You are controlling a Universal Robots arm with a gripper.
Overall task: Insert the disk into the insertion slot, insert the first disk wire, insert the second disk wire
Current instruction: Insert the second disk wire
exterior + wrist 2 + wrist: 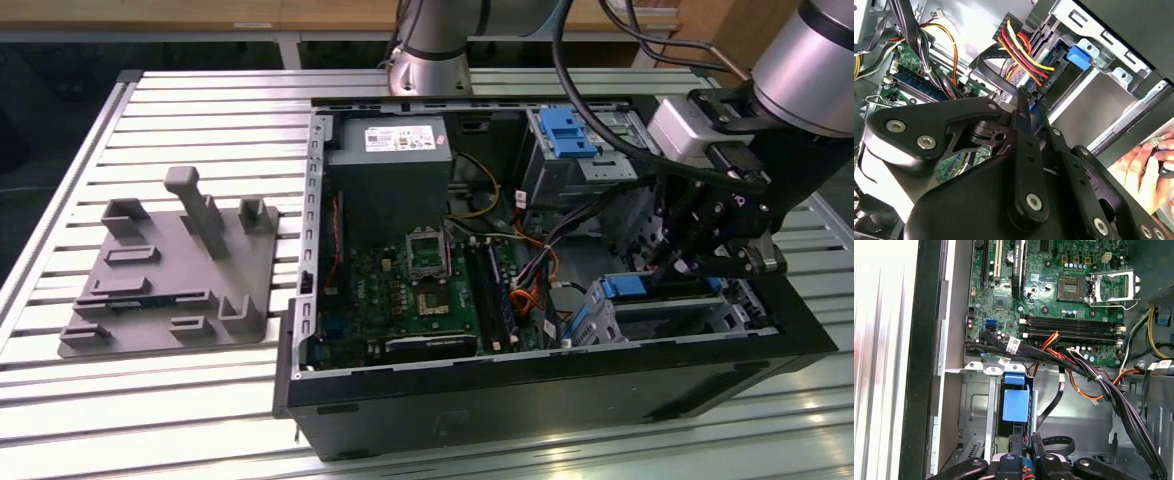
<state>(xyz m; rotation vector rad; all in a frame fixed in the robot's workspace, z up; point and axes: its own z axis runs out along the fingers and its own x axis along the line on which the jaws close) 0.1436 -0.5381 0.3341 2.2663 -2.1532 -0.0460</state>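
With the disk already seated in the insertion slot near the case's front corner, your end effector was clenched on a black wire plug at the disk's rear, so you needed to press squarely, unskewed.

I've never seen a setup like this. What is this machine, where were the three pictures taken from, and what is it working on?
It is a robot arm with a black gripper at its end, reaching into an open black desktop computer case lying on a slatted metal table. The exterior view comes from a camera standing off the arm; both wrist views come from cameras riding near the gripper. Inside you see the green motherboard, bundled cables, and the silver hard drive in its blue carrier sitting in the perforated metal bay. The gripper grips the black plug at the drive's cable end. Beside the case lies a grey plastic fixture tray. A person's hand appears in the second wrist view.
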